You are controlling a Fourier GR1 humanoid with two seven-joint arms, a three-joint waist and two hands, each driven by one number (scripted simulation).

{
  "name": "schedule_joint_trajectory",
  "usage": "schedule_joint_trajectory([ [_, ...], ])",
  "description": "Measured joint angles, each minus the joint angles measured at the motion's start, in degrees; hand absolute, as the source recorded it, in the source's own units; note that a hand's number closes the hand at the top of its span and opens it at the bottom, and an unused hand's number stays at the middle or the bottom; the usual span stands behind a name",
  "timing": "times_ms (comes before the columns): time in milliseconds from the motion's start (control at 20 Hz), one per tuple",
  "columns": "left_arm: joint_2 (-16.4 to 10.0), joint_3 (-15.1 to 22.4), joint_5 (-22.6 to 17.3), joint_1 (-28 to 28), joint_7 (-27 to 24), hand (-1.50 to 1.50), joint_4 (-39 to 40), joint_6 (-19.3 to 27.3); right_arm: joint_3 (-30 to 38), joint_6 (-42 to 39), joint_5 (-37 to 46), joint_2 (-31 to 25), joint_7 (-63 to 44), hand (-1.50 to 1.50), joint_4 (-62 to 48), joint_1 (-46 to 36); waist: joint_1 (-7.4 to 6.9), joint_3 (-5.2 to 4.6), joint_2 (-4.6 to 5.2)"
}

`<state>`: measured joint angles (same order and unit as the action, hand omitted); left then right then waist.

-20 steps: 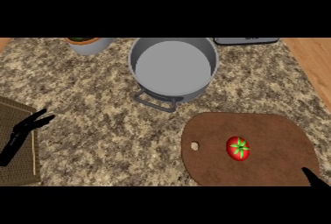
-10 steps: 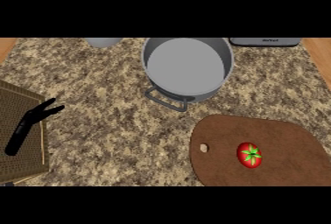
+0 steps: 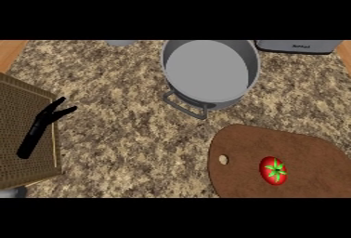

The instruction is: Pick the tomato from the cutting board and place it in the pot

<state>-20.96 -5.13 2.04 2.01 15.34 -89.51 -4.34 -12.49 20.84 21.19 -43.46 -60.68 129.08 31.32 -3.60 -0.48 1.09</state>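
Head view: tomato [image 3: 273, 170] lies free on cutting board [image 3: 312, 149], nothing holding it.
Left hand [image 3: 42, 128] rests over woven mat [image 3: 17, 104], fingers straight, slightly spread. Right hand unseen. Open pot [image 3: 241, 93] stands near the board, so the carry looks short.

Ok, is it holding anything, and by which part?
Nothing is held. The left hand is open over the woven mat; the tomato lies alone on the cutting board; the right hand is out of view.

I see a pot [image 3: 205, 69] of matt grey metal, a smooth brown wooden cutting board [image 3: 308, 148] and a glossy-skinned tomato [image 3: 273, 170]. The counter [image 3: 123, 79] is speckled stone, with a coarse woven mat [image 3: 17, 116] at its left edge.
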Motion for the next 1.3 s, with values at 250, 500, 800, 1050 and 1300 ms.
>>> schedule_joint_trajectory([
  [250,2.33,-0.5,2.29,1.0,1.38,0.0,-0.71,0.2,-1.4,-5.92,-5.61,-1.01,-6.28,-1.5,0.63,-8.13,-0.27,0.09,-0.06],
  [500,4.2,-1.03,4.32,1.26,1.86,0.0,-1.04,0.14,-3.27,-9.12,-9.31,-0.62,-9.4,-1.5,-3.9,-17.07,-0.38,0.14,-0.14],
  [800,5.63,-2.38,5.64,0.51,2.74,0.0,-2.35,-0.68,-6.53,-11.6,-10.98,0.68,-10.6,-1.5,-11.54,-24.68,0.07,0.18,-0.38],
  [1050,6.59,-3.63,6.42,-0.37,2.72,0.0,-3.07,-1.35,-8.55,-13.28,-12.04,2.79,-10.76,-1.5,-17.71,-30.45,0.57,0.19,-0.53],
  [1300,8.01,-4.45,7.73,-1.08,2.43,0.0,-3.19,-1.48,-10.1,-14.73,-12.79,5.02,-10.71,-1.5,-23.71,-34.53,1.27,0.22,-0.68],
])
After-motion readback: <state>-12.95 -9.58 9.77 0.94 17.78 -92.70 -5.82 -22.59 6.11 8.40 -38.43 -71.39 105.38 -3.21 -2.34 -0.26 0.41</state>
